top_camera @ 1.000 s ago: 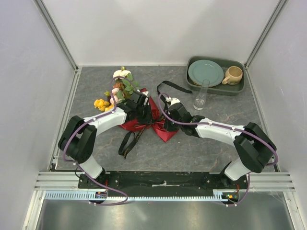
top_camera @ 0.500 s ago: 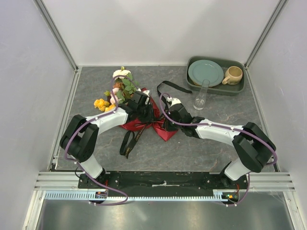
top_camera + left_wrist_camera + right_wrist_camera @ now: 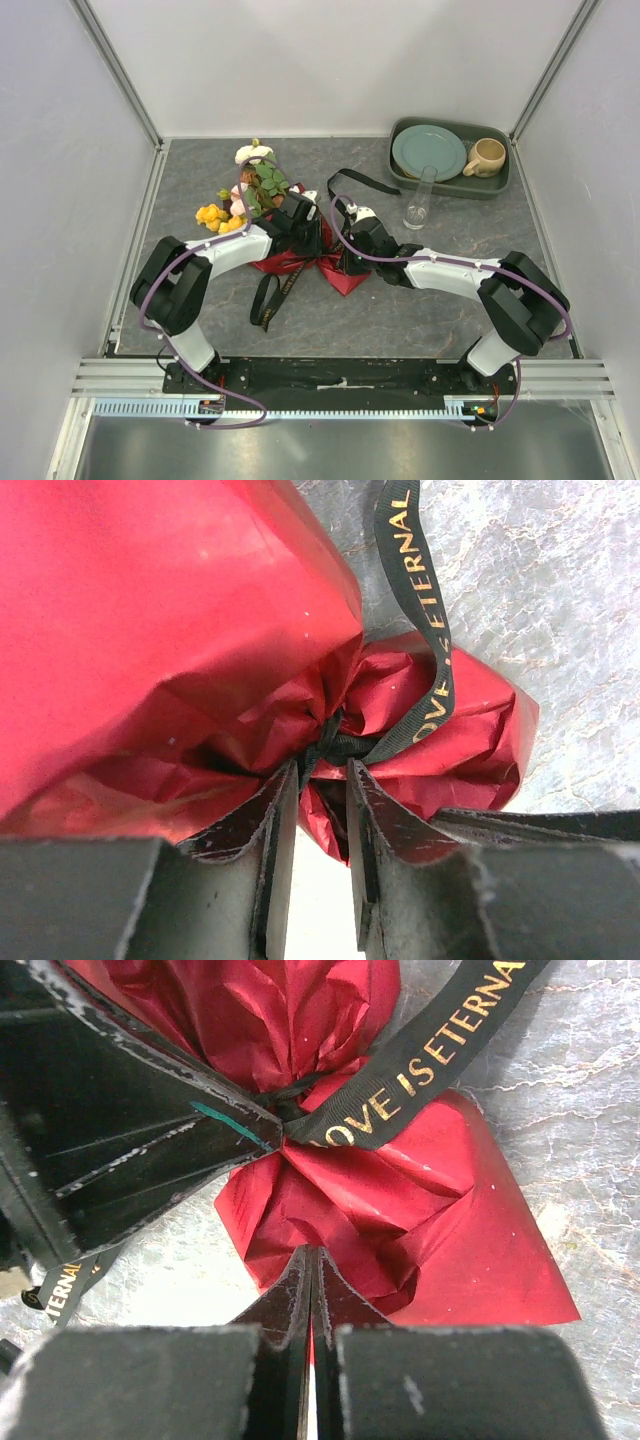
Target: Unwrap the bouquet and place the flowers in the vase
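**Bouquet.** One bouquet (image 3: 335, 272) lies at the centre of the surface (image 3: 390, 315), between the two arms. Its red paper (image 3: 150, 610) is cinched at the waist by one black ribbon (image 3: 420, 1070) with gold lettering. Two loose tails show in the top view, one trailing toward the near edge and one toward the tray.

**Flowers.** The flowers (image 3: 255, 185) project from the wrap toward the far left. There is one yellow cluster and one white bloom among green leaves.

**Left tool.** The left tool (image 3: 320, 775) has its fingers a narrow gap apart, with the tips at the ribbon knot. A fold of paper sits in the gap. I cannot tell whether it is pinched.

**Right tool.** The right tool (image 3: 310, 1255) has its fingers together, with the tips against the wrap's lower fold. I cannot tell whether paper is nipped between them.

**Vase.** One clear vase (image 3: 418, 205) stands upright to the right of the bouquet, just beside the tray.

**Other items.** One green tray (image 3: 450, 188) sits in the far right corner. It holds one plate (image 3: 428, 152) and one mug (image 3: 487, 157).
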Action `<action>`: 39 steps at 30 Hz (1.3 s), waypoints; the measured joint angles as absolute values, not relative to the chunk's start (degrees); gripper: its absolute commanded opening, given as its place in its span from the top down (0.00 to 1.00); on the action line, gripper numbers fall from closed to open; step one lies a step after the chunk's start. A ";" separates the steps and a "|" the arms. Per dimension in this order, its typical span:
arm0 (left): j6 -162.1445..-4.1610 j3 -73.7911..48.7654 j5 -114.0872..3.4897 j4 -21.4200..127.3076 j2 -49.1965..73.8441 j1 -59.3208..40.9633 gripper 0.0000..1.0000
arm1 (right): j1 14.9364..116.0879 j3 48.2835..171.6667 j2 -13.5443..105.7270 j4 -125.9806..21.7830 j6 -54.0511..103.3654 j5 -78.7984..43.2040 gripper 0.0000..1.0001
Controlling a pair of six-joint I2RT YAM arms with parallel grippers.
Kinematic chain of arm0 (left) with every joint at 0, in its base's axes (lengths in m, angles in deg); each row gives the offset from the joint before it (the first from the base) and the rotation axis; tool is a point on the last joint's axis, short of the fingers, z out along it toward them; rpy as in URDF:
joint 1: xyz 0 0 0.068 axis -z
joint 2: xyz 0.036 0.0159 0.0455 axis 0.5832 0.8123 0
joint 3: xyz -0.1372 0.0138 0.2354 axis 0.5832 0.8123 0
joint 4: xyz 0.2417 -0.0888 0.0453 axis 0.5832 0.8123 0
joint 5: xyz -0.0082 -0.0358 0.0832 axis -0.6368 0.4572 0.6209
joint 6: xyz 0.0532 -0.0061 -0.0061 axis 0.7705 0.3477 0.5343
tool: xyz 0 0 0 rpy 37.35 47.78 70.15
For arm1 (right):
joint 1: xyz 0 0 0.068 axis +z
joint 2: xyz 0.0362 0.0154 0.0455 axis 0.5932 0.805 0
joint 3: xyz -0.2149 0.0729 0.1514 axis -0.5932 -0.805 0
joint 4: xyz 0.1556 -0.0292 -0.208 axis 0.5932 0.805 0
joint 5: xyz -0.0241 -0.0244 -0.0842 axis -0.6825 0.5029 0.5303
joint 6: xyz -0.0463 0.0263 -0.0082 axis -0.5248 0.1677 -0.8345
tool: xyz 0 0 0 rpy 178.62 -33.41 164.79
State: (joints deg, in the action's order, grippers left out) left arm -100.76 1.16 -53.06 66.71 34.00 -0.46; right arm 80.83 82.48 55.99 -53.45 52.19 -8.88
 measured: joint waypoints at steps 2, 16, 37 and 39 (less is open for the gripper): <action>-100.59 0.87 -52.84 66.47 34.83 -0.39 0.70 | 80.83 82.48 55.99 -53.54 52.23 -8.90 1.00; -98.45 0.00 -48.21 66.77 35.48 0.81 0.98 | 80.83 83.03 56.23 -53.47 52.41 -9.21 1.00; -98.12 9.09 -46.98 59.89 23.07 1.10 0.98 | 80.74 90.81 57.02 -53.64 55.56 -13.31 0.97; -98.23 9.09 -46.79 59.89 23.07 1.10 0.98 | 80.74 91.18 57.94 -54.21 55.75 -13.66 0.99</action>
State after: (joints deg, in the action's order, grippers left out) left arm -98.23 9.09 -46.79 59.89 23.07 1.10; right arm 80.74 91.18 57.94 -54.21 55.75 -13.66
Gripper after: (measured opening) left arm 0.023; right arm 0.031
